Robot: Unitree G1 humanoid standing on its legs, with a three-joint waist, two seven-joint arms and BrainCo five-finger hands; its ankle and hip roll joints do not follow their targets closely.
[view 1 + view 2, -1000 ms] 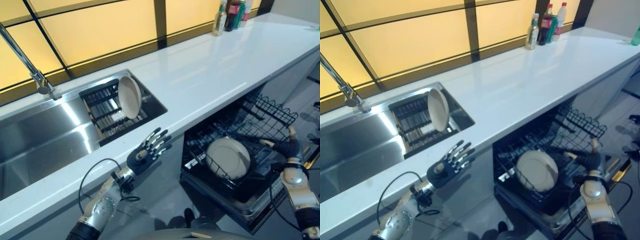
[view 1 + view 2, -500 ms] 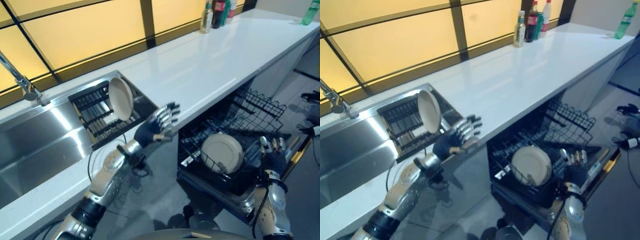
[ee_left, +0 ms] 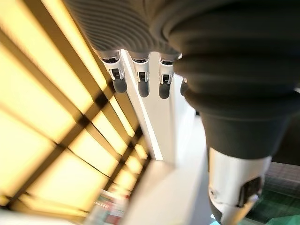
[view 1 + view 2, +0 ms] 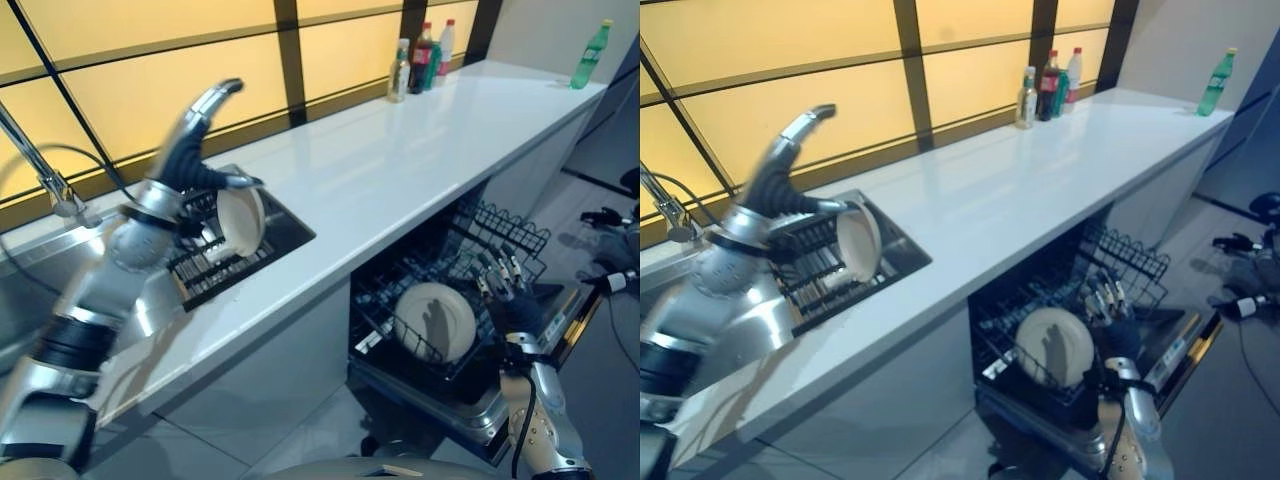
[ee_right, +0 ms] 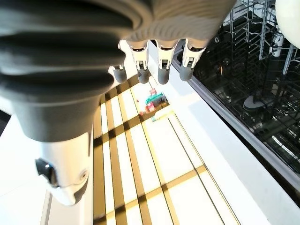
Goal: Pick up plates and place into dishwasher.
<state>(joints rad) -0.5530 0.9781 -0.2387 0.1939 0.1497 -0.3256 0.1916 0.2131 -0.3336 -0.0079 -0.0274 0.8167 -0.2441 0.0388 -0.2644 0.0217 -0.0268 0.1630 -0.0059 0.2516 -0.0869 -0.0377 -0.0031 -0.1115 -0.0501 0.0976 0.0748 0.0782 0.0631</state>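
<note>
A cream plate (image 4: 243, 220) stands on edge in the black drying rack (image 4: 205, 270) inside the sink. My left hand (image 4: 188, 152) is raised over that rack, open, with its fingers straight and pointing up at the window. Its thumb reaches toward the plate's upper rim; I cannot tell whether it touches. A second cream plate (image 4: 435, 320) leans in the pulled-out lower dishwasher rack (image 4: 500, 225). My right hand (image 4: 500, 292) hovers just right of that plate, open and empty, fingers (image 5: 162, 70) straight.
The white counter (image 4: 400, 150) runs between the sink and the dishwasher. A tap (image 4: 48, 170) stands at the sink's back. Several bottles (image 4: 420, 58) sit by the window, and a green bottle (image 4: 590, 52) at the counter's far end. The open dishwasher door (image 4: 565, 320) juts out low.
My left arm has swung up from the counter edge to above the sink rack beside the plate. My right hand rose slightly beside the dishwasher plate. The camera has shifted.
</note>
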